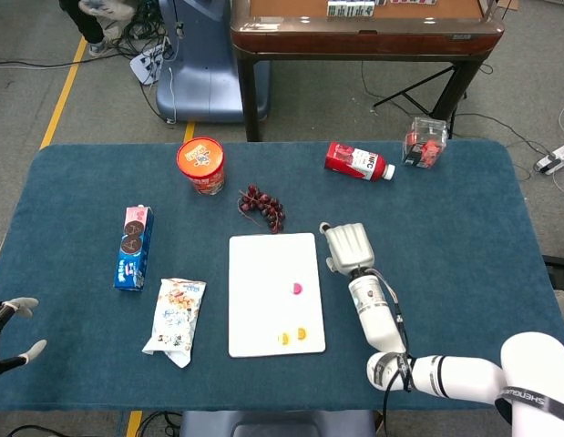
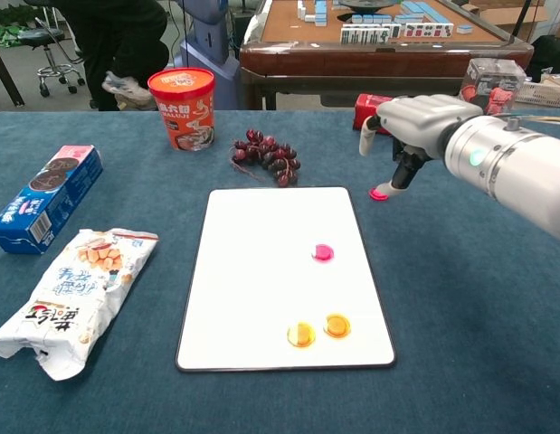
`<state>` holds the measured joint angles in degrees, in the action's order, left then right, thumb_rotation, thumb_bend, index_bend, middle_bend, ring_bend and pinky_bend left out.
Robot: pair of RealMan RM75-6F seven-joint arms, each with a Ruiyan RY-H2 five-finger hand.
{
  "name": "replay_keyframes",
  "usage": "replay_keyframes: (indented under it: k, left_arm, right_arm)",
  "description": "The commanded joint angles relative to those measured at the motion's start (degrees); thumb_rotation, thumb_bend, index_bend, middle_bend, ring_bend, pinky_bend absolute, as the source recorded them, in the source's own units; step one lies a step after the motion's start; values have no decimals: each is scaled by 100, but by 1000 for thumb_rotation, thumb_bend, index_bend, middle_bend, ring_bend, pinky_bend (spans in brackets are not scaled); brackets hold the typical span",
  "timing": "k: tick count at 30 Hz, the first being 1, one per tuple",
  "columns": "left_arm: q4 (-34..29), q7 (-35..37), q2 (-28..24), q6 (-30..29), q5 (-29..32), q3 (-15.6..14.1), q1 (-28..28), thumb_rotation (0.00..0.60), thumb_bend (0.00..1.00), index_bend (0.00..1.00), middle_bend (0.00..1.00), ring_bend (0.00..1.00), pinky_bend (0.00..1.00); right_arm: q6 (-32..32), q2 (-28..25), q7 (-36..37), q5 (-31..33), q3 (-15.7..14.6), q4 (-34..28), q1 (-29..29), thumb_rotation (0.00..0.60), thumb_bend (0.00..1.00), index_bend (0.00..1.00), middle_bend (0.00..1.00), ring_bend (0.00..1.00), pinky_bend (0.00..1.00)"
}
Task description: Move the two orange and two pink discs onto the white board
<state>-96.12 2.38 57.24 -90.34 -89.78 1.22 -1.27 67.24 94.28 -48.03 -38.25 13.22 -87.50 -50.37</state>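
Now three of the discs lie on the white board (image 2: 261, 271): two orange discs (image 2: 318, 330) near its front edge and one pink disc (image 2: 323, 252) close to its right side. The last pink disc (image 2: 379, 193) rests on the blue cloth, just beside the board's right far corner. The right hand (image 2: 411, 127) hovers over it with the fingers apart and pointing down, holding nothing; one fingertip seems almost at the disc, but I cannot tell if it touches. To do this step well, I think the hand should come straight down, bring thumb and finger to both sides of the thin disc, and pinch gently, because the cloth is soft and the disc may slide away. The left hand (image 1: 13, 328) waits open at the table edge, far from the work.
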Motion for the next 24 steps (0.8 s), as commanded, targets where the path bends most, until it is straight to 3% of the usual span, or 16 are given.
replay_keyframes:
  k: [1, 24]
  left_arm:
    - [2, 6, -1, -1, 6, 2, 1, 600, 72, 423, 469, 376, 561]
    - [-5, 154, -61, -46, 57, 29, 32, 600, 72, 423, 468, 376, 561]
  right_arm:
    - [-42, -24, -31, 146, 77, 164, -13, 600, 226, 305, 1000, 1000, 1000]
    - [-781, 633, 65, 741, 244, 1805, -247, 600, 254, 348, 1000, 1000, 1000]
